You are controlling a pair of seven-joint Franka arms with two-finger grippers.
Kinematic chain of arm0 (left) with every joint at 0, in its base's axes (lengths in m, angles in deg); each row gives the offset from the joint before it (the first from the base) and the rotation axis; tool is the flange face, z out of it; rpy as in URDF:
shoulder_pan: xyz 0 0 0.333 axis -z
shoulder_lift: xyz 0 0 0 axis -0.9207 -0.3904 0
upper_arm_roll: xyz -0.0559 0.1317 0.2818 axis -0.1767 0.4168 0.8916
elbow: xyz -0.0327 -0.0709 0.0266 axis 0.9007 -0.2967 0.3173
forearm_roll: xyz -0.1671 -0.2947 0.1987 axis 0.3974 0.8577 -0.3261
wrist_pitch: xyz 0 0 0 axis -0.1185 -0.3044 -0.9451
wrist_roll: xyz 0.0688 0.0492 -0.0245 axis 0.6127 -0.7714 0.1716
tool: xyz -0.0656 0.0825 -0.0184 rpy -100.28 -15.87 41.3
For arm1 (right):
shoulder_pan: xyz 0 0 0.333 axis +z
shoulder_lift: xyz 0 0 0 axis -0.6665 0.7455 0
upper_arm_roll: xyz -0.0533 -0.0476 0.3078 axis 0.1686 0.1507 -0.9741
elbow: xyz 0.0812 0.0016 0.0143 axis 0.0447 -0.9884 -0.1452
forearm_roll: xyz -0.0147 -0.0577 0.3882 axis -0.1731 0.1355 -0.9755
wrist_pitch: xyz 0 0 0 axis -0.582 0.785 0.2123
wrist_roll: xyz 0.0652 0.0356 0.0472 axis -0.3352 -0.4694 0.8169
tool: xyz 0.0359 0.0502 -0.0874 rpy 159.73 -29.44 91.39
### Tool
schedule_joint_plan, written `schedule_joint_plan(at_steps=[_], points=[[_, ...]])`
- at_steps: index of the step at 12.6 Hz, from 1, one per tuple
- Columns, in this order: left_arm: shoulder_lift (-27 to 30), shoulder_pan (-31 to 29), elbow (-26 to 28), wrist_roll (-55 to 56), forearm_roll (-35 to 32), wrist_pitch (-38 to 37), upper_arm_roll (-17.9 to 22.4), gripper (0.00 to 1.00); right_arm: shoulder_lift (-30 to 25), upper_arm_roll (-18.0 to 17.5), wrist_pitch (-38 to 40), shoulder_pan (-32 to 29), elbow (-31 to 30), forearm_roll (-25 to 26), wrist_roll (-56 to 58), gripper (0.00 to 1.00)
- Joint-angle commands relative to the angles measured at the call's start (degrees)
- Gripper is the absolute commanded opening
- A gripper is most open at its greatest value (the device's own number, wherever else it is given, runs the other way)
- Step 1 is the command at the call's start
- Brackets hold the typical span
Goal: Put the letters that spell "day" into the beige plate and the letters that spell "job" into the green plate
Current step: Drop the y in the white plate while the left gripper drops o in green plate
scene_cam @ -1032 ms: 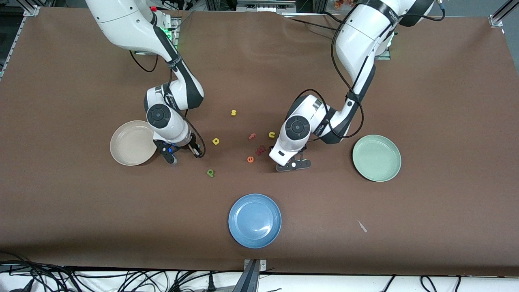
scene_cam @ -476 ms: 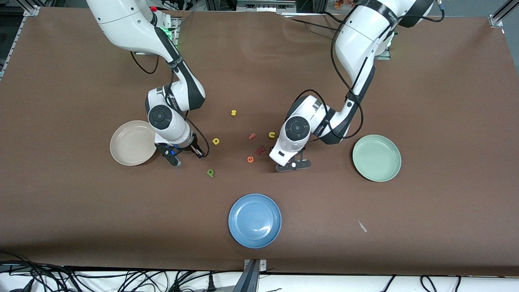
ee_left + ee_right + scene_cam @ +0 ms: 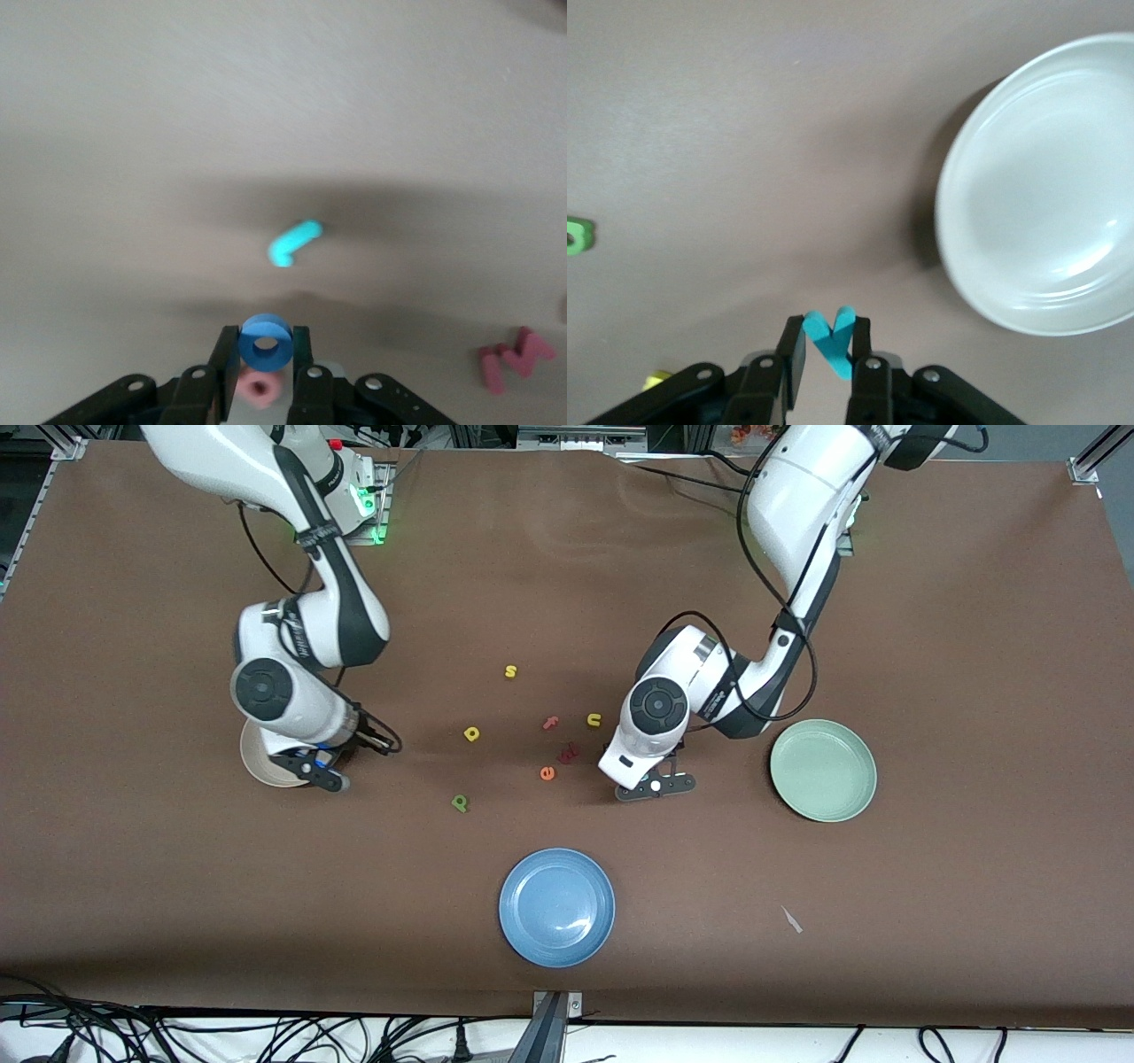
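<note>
My right gripper [image 3: 321,771] hangs over the beige plate's [image 3: 261,769] edge, shut on the teal y [image 3: 833,341]. In the right wrist view the beige plate [image 3: 1045,186] lies just beside the held letter. The green d [image 3: 460,803] and yellow a [image 3: 472,733] lie on the table mid-way between the arms. My left gripper [image 3: 656,786] is shut on the blue ring o [image 3: 266,343], a little above the cloth. Under it lies the salmon-pink b [image 3: 260,387], with the teal j [image 3: 294,243] close by. The green plate [image 3: 823,770] sits toward the left arm's end.
Other loose letters lie between the arms: a yellow s [image 3: 510,671], a pink f [image 3: 551,723], a yellow u [image 3: 594,719], an orange e [image 3: 547,773] and a dark pink m [image 3: 568,754]. A bright blue plate [image 3: 557,906] sits nearer the front camera.
My right arm has carried the teal y sideways from beside the yellow a to the beige plate. My left gripper has shut on the blue o and shifted slightly toward the green plate.
</note>
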Motion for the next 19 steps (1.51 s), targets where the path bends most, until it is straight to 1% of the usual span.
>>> schedule_joint_plan(at_steps=[1, 2, 4, 5, 7, 8, 9, 10, 11, 12, 14, 15, 17, 18, 19], points=[[4.66, -1.75, 1.06, -2.67, -3.66, -6.46, 0.17, 0.0, -4.38, 3.27, -1.23, 0.3, -6.31, 1.49, 9.29, 0.0], [5.54, -2.89, 1.06, -3.98, -3.84, -8.31, 0.17, 0.0, -6.04, 4.68, -2.81, 0.3, -8.94, 1.49, 13.68, 0.0], [7.04, -5.78, 1.58, -8.37, -3.84, -12.7, 0.17, 0.0, -8.6, 8.89, -9.38, 0.3, -15.53, 1.49, 23.95, 0.0], [7.31, -6.76, 1.59, -9.26, -3.84, -14.81, 0.17, 0.0, -8.78, 10.83, -13.15, 0.3, -18.08, 1.49, 28.79, 0.0], [7.66, -8.95, 1.76, -9.62, -3.92, -16.84, 0.26, 0.0, -8.61, 13.21, -17.92, 0.3, -20.91, 1.15, 38.03, 0.0], [7.66, -11.49, 1.94, -10.75, -3.93, -17.02, 0.0, 0.0, -8.61, 13.92, -18.29, 0.3, -21.36, 1.14, 40.16, 0.07], [7.66, -12.64, 2.55, -12.07, -3.93, -17.11, -0.01, 0.0, -8.26, 13.93, -17.59, 0.3, -21.19, 0.53, 39.14, 0.77], [7.66, -13.61, 3.6, -13.21, -4.19, -17.11, 0.34, 0.0, -8.08, 13.84, -16.46, 0.3, -20.75, 0.09, 36.6, 1.0], [7.57, -15.88, 4.48, -14.01, -6.45, -17.03, 0.17, 0.0, -8.08, 13.05, -15.84, 0.65, -19.79, 0.09, 32.05, 1.0], [7.31, -16.78, 5.53, -14.1, -7.78, -16.77, 0.08, 0.0, -8.08, 11.22, -14.26, 0.91, -18.47, 0.09, 26.44, 1.0], [6.26, -18.18, 6.59, -14.1, -9.37, -15.98, 0.08, 0.0, -8.08, 7.0, -10.66, 0.91, -15.75, 0.09, 18.68, 1.0], [5.47, -19.15, 6.77, -14.63, -9.37, -15.54, 0.08, 0.0, -7.99, 4.98, -10.47, 0.91, -15.13, 0.09, 15.52, 1.0], [4.76, -20.99, 9.04, -16.2, -9.37, -12.13, 0.08, 0.0, -6.68, 0.76, -11.25, 0.91, -14.95, 0.18, 15.05, 1.0], [4.5, -21.79, 10.62, -16.21, -9.37, -9.76, 0.08, 0.0, -5.8, -1.0, -11.61, 1.0, -13.55, 0.0, 13.57, 1.0], [3.98, -22.14, 11.77, -16.21, -9.37, -7.82, 0.08, 0.0, -4.93, -2.32, -11.52, 1.09, -12.32, -0.35, 9.55, 1.0]])
